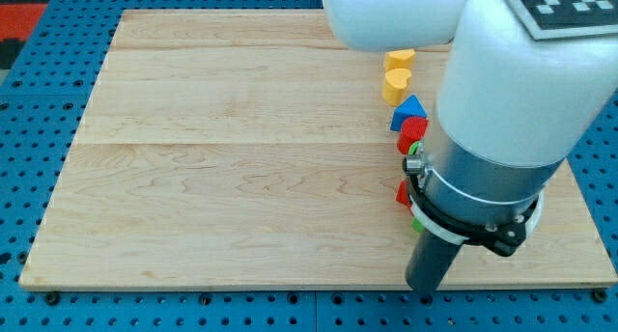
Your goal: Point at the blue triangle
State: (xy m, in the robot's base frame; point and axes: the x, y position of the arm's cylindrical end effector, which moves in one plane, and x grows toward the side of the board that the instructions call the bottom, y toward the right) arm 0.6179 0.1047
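Note:
The blue triangle (408,110) lies on the wooden board (232,158) at the view's right, just left of my arm. Above it sit a yellow heart-shaped block (396,84) and a yellow block (399,59). Just below the blue triangle is a red block (412,133), and another red block (404,192) peeks out lower down. A bit of green (416,222) shows by the arm's collar. My tip (425,290) rests near the board's bottom edge, well below the blue triangle and apart from it.
My large white and grey arm (502,110) covers the board's right side and hides whatever lies behind it. A blue pegboard (39,178) surrounds the board.

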